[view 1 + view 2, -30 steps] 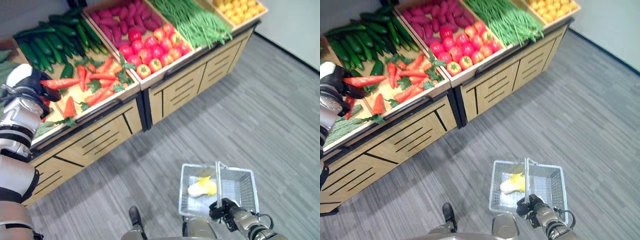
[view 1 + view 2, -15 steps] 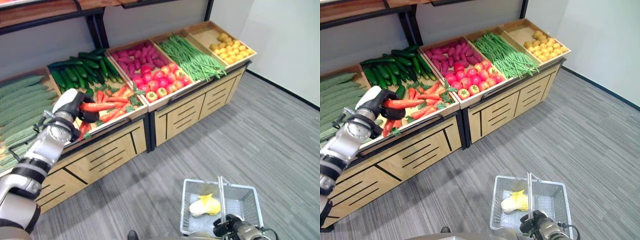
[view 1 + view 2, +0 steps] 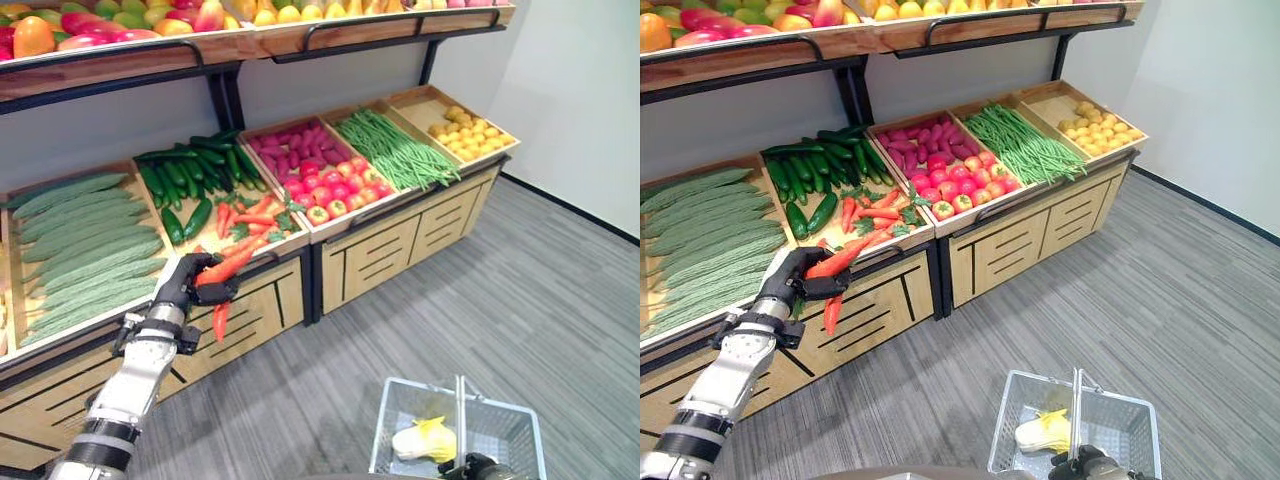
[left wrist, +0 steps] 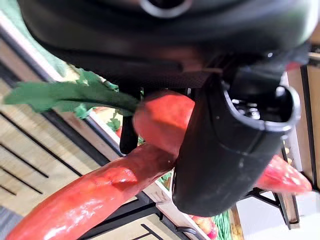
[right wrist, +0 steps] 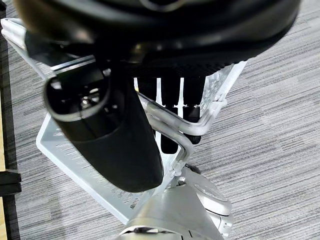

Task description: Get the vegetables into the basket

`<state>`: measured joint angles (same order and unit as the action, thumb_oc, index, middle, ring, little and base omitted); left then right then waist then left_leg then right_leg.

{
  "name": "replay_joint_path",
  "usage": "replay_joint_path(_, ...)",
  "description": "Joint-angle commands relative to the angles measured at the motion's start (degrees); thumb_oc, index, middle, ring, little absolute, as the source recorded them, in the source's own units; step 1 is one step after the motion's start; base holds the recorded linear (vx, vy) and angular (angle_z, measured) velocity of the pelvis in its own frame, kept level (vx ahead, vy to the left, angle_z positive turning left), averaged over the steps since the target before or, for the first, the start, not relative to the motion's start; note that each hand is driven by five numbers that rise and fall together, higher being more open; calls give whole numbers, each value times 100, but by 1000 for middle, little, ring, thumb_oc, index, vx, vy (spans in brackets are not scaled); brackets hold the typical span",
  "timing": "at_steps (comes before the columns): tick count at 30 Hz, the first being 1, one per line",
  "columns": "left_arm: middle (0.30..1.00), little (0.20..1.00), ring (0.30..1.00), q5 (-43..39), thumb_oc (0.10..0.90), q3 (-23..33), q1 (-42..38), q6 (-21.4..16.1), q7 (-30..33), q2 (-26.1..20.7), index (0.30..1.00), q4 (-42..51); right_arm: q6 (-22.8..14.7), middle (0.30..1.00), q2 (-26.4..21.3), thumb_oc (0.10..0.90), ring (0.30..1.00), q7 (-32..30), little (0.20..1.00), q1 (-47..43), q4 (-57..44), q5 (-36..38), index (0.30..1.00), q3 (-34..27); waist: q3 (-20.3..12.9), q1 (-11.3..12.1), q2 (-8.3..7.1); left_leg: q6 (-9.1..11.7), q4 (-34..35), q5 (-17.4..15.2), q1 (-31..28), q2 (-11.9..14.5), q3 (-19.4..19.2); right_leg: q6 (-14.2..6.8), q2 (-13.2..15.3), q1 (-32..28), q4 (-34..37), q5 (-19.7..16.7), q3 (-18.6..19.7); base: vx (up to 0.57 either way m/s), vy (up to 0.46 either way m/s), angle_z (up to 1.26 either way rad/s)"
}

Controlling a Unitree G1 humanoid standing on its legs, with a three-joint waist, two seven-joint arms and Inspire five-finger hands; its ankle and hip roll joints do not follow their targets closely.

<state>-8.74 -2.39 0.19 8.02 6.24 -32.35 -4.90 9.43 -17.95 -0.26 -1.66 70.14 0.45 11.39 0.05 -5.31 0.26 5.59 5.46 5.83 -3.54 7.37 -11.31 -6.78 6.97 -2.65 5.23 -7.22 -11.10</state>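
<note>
My left hand [image 3: 186, 288] is shut on two orange-red carrots [image 3: 228, 268], just in front of the stand's edge; one points up to the right and one [image 3: 832, 313] hangs down. In the left wrist view the thumb [image 4: 225, 150] presses across the carrots [image 4: 100, 195], and their green leaves [image 4: 70, 95] stick out. The wire basket [image 3: 500, 432] hangs low at the right over the floor, with a yellow-white vegetable [image 3: 424, 441] inside. My right hand [image 5: 110, 130] is shut on the basket's handle [image 5: 167, 122].
The wooden stand holds a carrot bin [image 3: 255, 215], dark cucumbers [image 3: 190, 170], long green gourds [image 3: 80, 240], tomatoes [image 3: 340, 190], green beans [image 3: 395, 150] and yellow fruit [image 3: 460, 130]. A fruit shelf [image 3: 150, 40] runs above. Grey carpet [image 3: 520, 290] lies between stand and basket.
The camera has tipped up, so the whole picture has shifted. My left hand has drawn the carrots back from the bin to the stand's front edge. The right hand still holds the basket.
</note>
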Motion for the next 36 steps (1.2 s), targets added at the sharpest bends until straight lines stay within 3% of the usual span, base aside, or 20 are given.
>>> replay_joint_path(1,300,300,300,45,400,576,-526,-423,103,-234,300,642,-86,300,-126,400,300,-130,300,-276,25,17,300,-39,-223,49,-281,-239,-46,-678,-429,-445,-5,-294,28,218,-146,-95,-67,-3,31,-1)
replay_joint_path(10,300,300,300,74,400,452,-579,-355,-33,-185,300,775,-82,300,-159,400,300,-182,300,-215,38,103,300,-187,-195,24,-300,-251,-46,-656,-373,-469,-22,-332,104,238,-178,-121,-114,-1,3,0)
replay_joint_path(17,300,300,300,20,400,266,-784,-356,-69,-140,300,805,-106,300,-231,400,300,-283,300,-94,-58,256,300,-387,-142,-117,-238,-373,-46,-769,-443,-595,-186,-384,167,363,-259,-171,123,15,46,-6)
replay_joint_path(21,300,300,300,-28,400,21,-1010,-367,-115,-90,300,851,-131,300,-280,400,300,-341,300,75,-170,356,300,-569,-15,-349,-185,-478,-123,-839,-474,-705,-451,-432,225,552,-411,-216,424,-3,84,-39)
replay_joint_path(24,300,300,300,-23,400,-49,-1086,-372,-121,-96,300,850,-134,300,-292,400,300,-368,300,113,-210,385,300,-643,7,-382,-177,-498,-117,-850,-465,-732,-533,-462,241,630,-452,-261,524,-33,61,-38)
replay_joint_path(28,300,300,300,-59,400,-406,-1487,-379,-120,-40,300,700,-163,300,-302,400,300,-479,300,174,-215,597,300,-815,134,-614,-139,-499,-46,-810,-387,-748,-823,-636,316,950,-649,-485,595,-57,53,-28)
replay_joint_path(30,300,300,300,-52,400,-463,-1605,-390,-98,-85,300,666,-171,300,-280,400,300,-500,300,146,-223,608,300,-810,245,-565,-118,-478,-46,-789,-359,-683,-1038,-650,473,1157,-926,-581,145,-117,10,-38)
replay_joint_path(31,300,300,300,-31,400,-415,-1620,-374,-89,-138,300,667,-181,300,-252,400,300,-507,300,120,-202,569,300,-796,333,-447,-43,-418,-46,-771,-349,-549,-1340,-588,794,1184,-1108,-461,-934,-122,10,-70)
replay_joint_path(32,300,300,300,-31,400,-411,-1618,-372,-90,-138,300,670,-182,300,-252,400,300,-506,300,116,-200,568,300,-795,338,-473,-39,-415,-46,-766,-349,-543,-1314,-584,796,1170,-1112,-450,-963,-98,43,-107)
replay_joint_path(33,300,300,300,-1,400,-316,-1564,-348,-95,-172,300,695,-181,300,-222,400,300,-493,300,105,-187,526,300,-782,340,-396,-32,-396,-46,-742,-349,-512,-1524,-528,973,1127,-1171,-418,-1579,38,39,-104)
replay_joint_path(36,300,300,300,139,400,-100,-1337,-310,-125,-234,300,763,-151,300,-164,400,300,-428,300,64,-195,417,300,-702,315,-268,-40,-401,-64,-894,-515,-525,-1821,-595,1166,1017,-1360,-407,-2315,36,27,-96)
